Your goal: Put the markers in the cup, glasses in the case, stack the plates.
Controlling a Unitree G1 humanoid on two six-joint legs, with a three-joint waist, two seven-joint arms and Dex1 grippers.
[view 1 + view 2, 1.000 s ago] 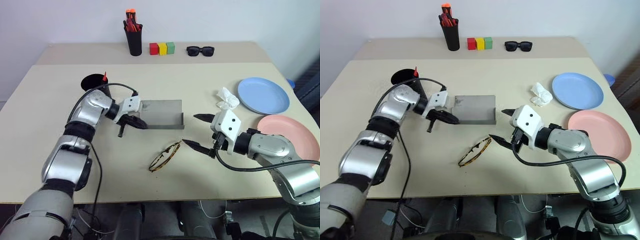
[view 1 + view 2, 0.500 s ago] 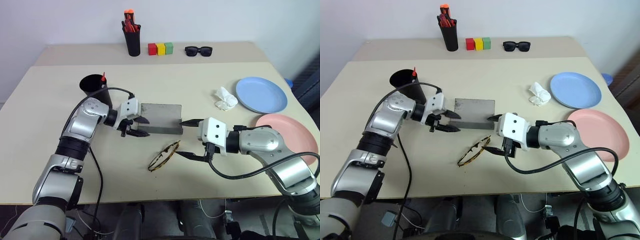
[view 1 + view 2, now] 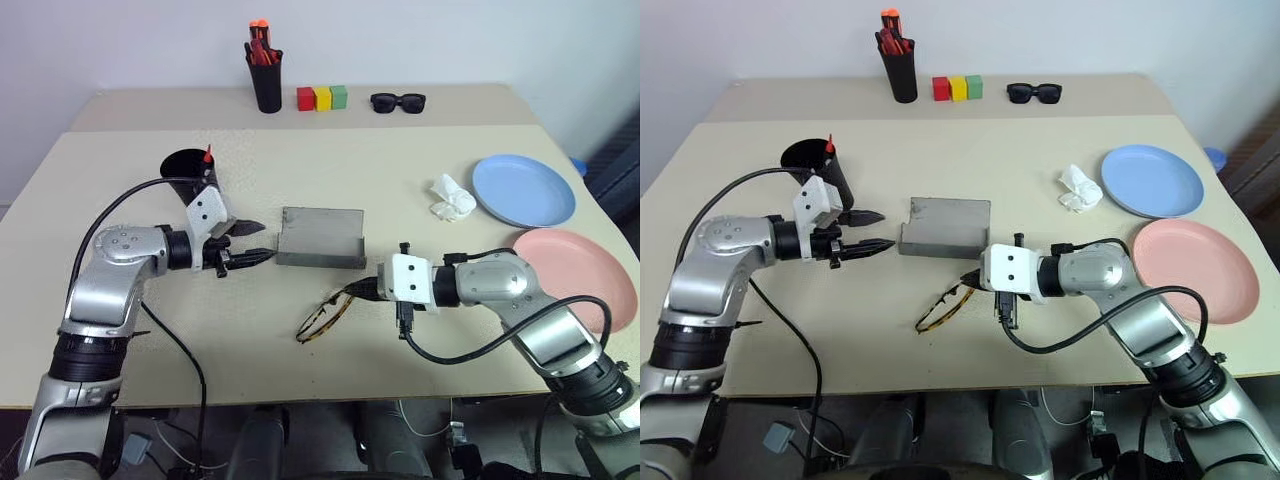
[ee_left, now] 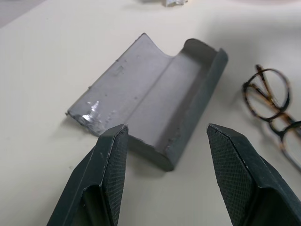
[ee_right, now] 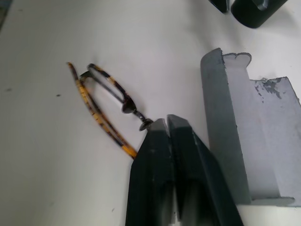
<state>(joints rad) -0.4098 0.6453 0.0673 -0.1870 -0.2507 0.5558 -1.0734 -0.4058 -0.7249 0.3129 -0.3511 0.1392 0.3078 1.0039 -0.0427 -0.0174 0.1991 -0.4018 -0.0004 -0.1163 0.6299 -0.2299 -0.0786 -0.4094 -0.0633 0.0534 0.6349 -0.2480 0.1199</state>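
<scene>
The thin brown-framed glasses (image 3: 322, 315) lie on the table in front of the grey case (image 3: 320, 238), which sits open with its flap up. My right gripper (image 3: 352, 291) is shut on the glasses' far right end. Just left of the case, my left gripper (image 3: 266, 240) is open, with nothing between its fingers (image 4: 110, 160). Behind it stands the black cup (image 3: 186, 170), a red marker tip (image 3: 208, 153) poking out of it. The blue plate (image 3: 525, 190) and the pink plate (image 3: 580, 275) lie side by side at the right.
At the back stand a black holder of orange-red markers (image 3: 265, 75), three coloured blocks (image 3: 323, 97) and black sunglasses (image 3: 400, 101). A crumpled white tissue (image 3: 452, 197) lies left of the blue plate. The pink plate reaches near the table's right edge.
My left gripper has opened and drawn back to the left, away from the case's edge. The right gripper has moved left to the glasses and shut on their far right end.
</scene>
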